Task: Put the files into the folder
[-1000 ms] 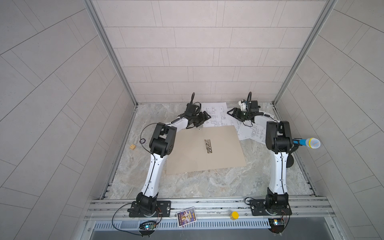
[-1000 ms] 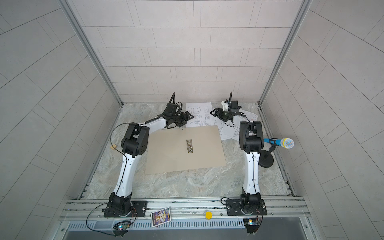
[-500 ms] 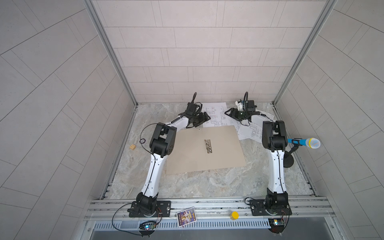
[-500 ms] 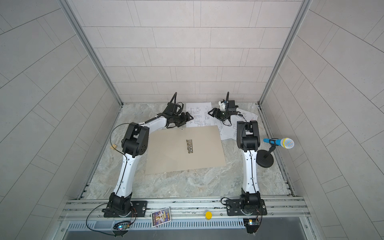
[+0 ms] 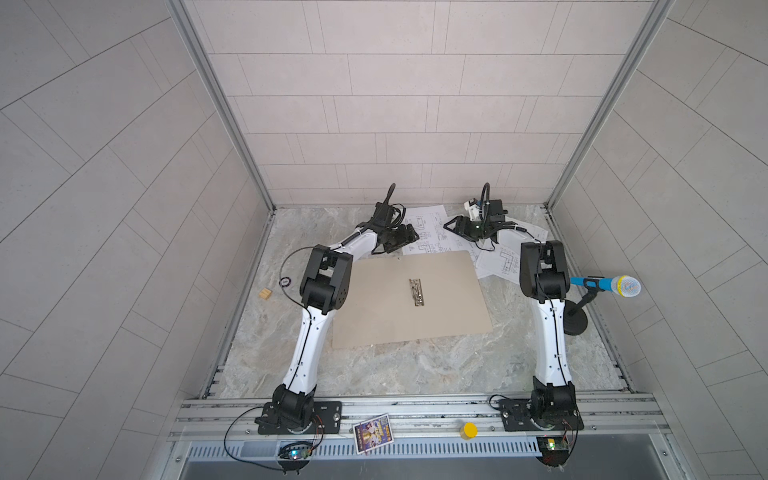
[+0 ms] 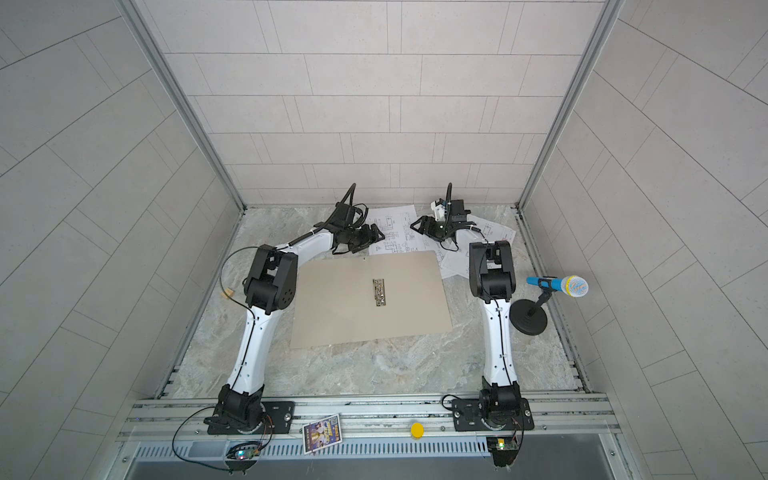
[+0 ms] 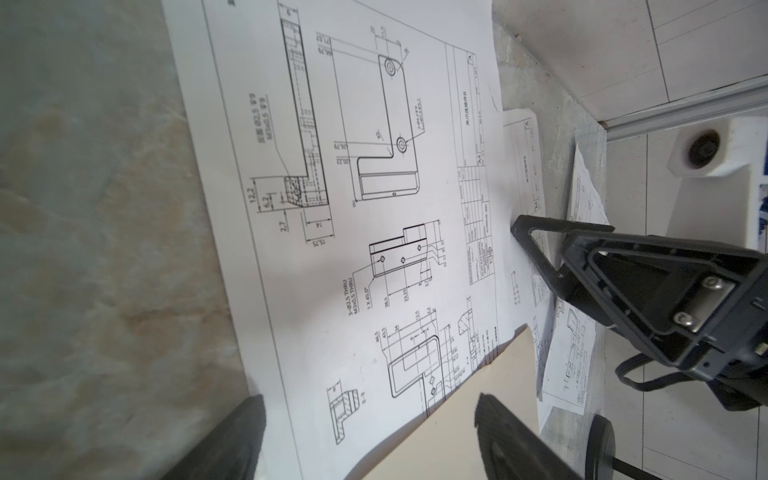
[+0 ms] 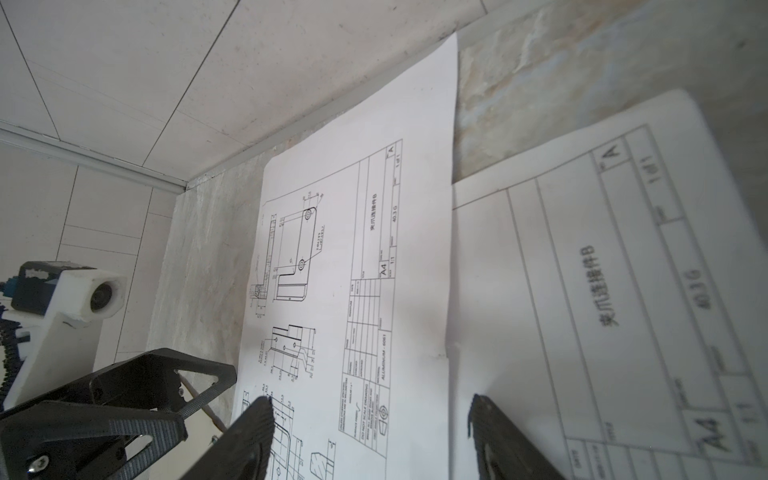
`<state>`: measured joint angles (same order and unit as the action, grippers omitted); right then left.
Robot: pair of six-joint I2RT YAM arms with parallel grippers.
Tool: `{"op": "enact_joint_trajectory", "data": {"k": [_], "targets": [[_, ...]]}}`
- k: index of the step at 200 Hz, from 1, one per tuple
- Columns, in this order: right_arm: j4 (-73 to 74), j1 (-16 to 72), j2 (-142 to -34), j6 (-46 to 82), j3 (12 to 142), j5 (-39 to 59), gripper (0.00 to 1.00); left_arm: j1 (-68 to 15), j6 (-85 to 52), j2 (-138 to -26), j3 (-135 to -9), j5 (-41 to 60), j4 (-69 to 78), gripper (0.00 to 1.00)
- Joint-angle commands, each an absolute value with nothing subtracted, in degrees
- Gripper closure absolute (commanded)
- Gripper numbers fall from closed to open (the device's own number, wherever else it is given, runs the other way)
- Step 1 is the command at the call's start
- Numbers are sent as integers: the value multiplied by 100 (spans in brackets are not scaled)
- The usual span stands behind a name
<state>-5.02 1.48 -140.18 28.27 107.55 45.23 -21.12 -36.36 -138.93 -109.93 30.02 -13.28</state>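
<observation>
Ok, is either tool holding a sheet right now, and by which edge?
Nothing is held. The left tool and the right tool are both open, jaws spread over the files, clamping no edge or corner.

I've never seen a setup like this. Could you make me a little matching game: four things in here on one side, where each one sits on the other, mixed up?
Things:
1. folder
2. microphone
3. yellow cylinder
4. wooden block

Places:
A. near the left edge of the table
B. on the front rail
C. lying open in the middle of the table
D. on a black stand at the right

Pairs: 1-C, 2-D, 3-B, 4-A
</observation>
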Motion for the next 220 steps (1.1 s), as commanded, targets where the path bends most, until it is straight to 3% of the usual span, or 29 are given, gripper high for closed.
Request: {"op": "enact_joint_trajectory", "data": {"k": [1,39,119,176,220], "targets": [[-679,221,-14138,2751,10740,4647,26,-2195,-3524,-14106,-11121,3148,-1476,14],[-816,148,-13830,2569,10333,4404,27,-2214,-3665,-14203,-11078,3333,-1303,14],[-691,-25,-13347,2824,9818,5012,28,-2338,-3790,-14032,-10666,3649,-618,14],[1108,-128,-13014,4096,9040,5665,29,-2338,-4052,-13865,-10210,3903,183,14],[1449,-155,-12808,4406,8909,5790,28,-2338,-4240,-13717,-9930,3982,724,14]]}}
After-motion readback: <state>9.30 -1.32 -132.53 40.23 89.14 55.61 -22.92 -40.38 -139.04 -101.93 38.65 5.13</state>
